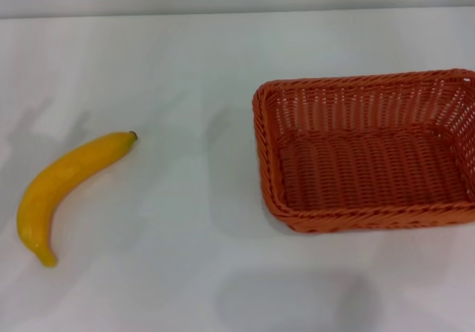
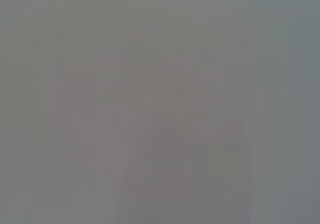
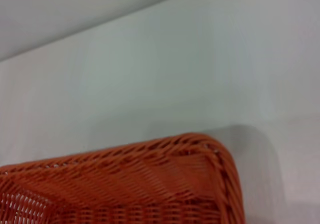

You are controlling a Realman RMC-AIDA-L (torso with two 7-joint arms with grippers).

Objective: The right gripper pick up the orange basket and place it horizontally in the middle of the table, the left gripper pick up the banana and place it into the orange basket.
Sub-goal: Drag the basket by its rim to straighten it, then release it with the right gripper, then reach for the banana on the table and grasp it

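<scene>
**On the white desk, basket at right, banana at left**

Across the head view's right half sits the orange basket (image 1: 367,150), upright and empty, its long axis already running left to right but well off centre, part of it cut by the frame's right edge. My right wrist view looks over one braided corner of it, so I judge my right arm nearer and the basket close ahead of that claw. Neither claw shows anywhere, so I cannot tell how either stands, but both hold nothing. The desk (image 1: 185,64) is plain and bare between the two things. Lower left lies the banana (image 1: 67,191), slanting, stem toward the upper right.
</scene>
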